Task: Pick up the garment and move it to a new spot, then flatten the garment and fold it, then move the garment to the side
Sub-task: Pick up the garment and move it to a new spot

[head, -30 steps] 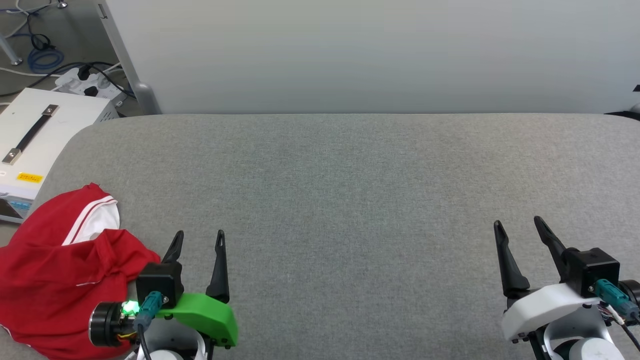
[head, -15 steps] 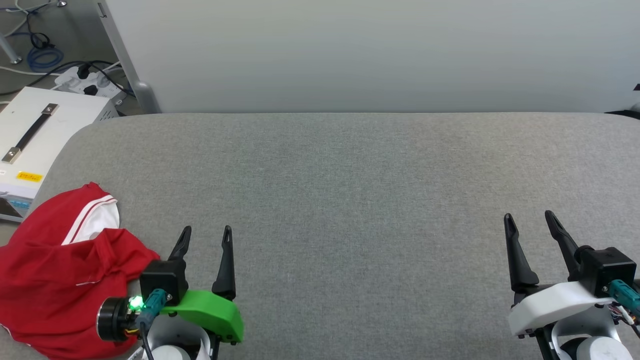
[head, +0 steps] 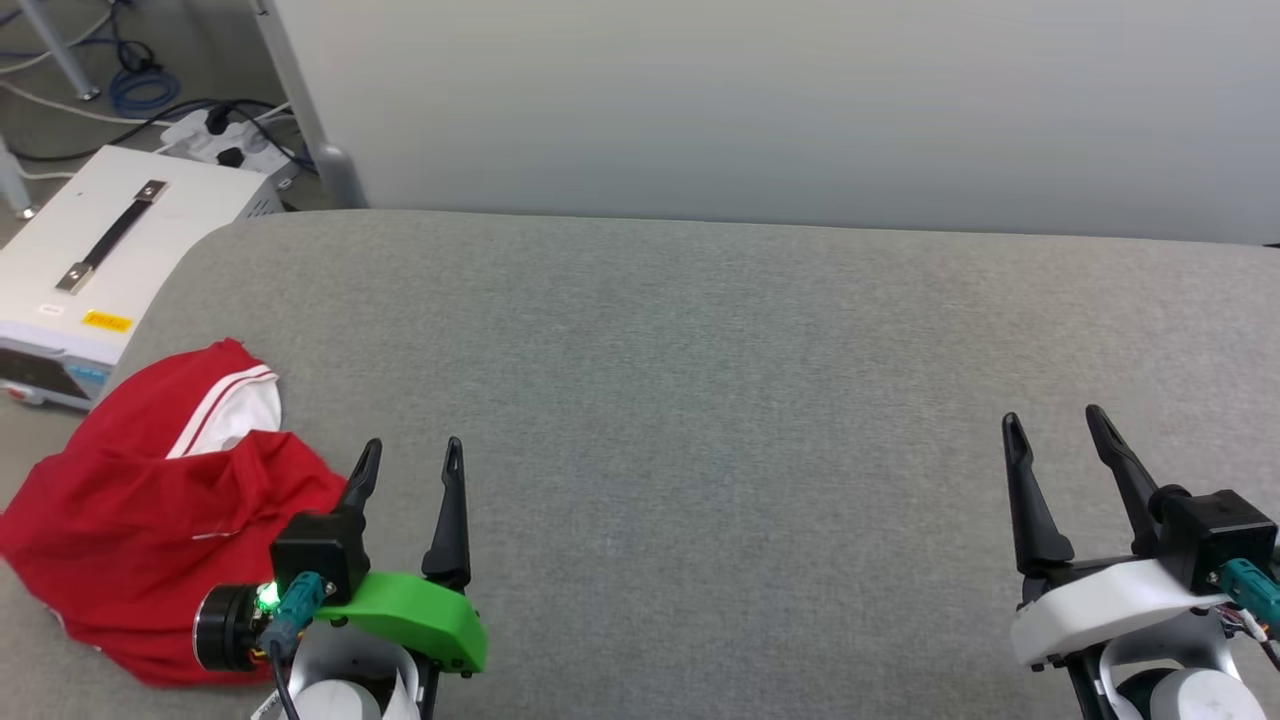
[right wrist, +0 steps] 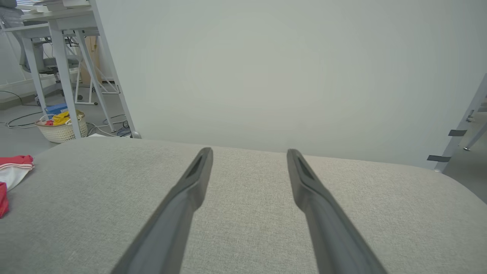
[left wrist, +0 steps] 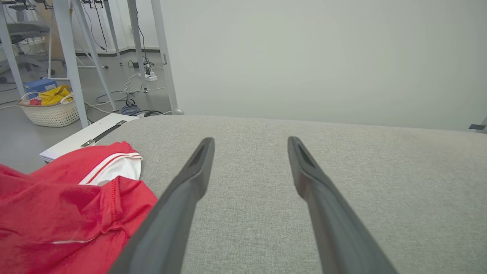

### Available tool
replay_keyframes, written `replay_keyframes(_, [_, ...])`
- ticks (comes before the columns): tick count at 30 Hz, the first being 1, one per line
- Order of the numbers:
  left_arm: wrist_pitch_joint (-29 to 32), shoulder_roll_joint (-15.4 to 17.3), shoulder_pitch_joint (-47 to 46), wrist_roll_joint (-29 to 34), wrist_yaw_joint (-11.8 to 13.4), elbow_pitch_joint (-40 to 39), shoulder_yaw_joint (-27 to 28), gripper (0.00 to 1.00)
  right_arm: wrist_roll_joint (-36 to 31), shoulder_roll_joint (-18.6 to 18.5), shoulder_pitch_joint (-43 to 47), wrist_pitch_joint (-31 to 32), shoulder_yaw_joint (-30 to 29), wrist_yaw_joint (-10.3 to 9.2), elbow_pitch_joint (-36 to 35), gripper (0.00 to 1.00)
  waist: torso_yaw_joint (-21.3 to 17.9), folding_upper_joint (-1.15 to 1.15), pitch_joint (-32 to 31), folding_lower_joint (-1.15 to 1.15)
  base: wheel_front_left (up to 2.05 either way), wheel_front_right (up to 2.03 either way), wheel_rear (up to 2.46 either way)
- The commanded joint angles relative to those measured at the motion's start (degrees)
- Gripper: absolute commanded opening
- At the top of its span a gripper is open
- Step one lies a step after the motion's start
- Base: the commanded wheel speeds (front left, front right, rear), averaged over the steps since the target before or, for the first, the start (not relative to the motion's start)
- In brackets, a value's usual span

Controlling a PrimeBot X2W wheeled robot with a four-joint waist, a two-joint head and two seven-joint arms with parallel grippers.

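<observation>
Garment (head: 130,510) heap, white sleeve (head: 238,422) farthest

Matt woven table (head: 700,400), soft cloth garment (head: 150,520)

Grey fabric-covered surface (head: 720,420) spans head view, rounded corner at 10 o'clock. Pale partition panel (head: 760,100) stands upright along far edge, 12 o'clock. White box (head: 165,225) with black strap handle (head: 112,232) and yellow label (head: 107,321) on floor at 10 o'clock, just beside that corner. White power strip (head: 225,140) with black plugs beyond box, 11 o'clock; blue cable coil (head: 140,92) near it. Left wrist view: white woven basket (left wrist: 49,114) holding yellow item (left wrist: 53,95), 9 o'clock, beside pale desk legs (left wrist: 70,57). Right wrist view: grey tape strips (right wrist: 456,133) on frame, 3 o'clock.
</observation>
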Motion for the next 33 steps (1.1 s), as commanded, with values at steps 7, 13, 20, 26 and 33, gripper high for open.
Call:
replay_keyframes(7, [-1.31, -0.15, -1.22, -1.92, -0.42, 0.53, 0.75, 1.0, 0.36, -0.04, 0.34, -0.36, 1.42, -0.03, -1.38, 1.0, 5.93, 0.0, 0.27, 0.0, 0.0, 0.0, 0.0])
replay_keyframes(13, [-2.02, -0.17, -1.16, -2.61, -0.64, 0.95, 1.32, 1.0, -0.31, -0.04, 0.63, -0.03, 2.7, -0.03, -2.21, 1.0, 10.46, 0.0, 0.13, 0.0, 0.0, 0.0, 0.0])
replay_keyframes(20, [-2.86, -0.18, -0.8, -2.89, -1.05, 1.39, 2.28, 1.0, -0.69, -0.05, 0.67, 0.01, 4.61, -0.03, -2.67, 1.0, 15.37, 0.0, -0.1, 0.0, 0.0, 0.0, 0.0])
replay_keyframes(26, [-3.57, -0.2, -0.63, -3.25, -1.53, 1.79, 2.97, 1.0, -0.95, -0.05, 0.53, -0.29, 5.77, -0.04, -3.36, 1.0, 18.84, 0.0, 0.24, 0.0, 0.0, 0.0, 0.0])
replay_keyframes(33, [-4.42, -0.21, -0.77, -4.39, -1.69, 2.08, 2.84, 1.0, -1.09, -0.05, 0.4, -0.32, 6.06, -0.04, -4.51, 1.0, 22.38, 0.0, 0.74, 0.0, 0.0, 0.0, 0.0])
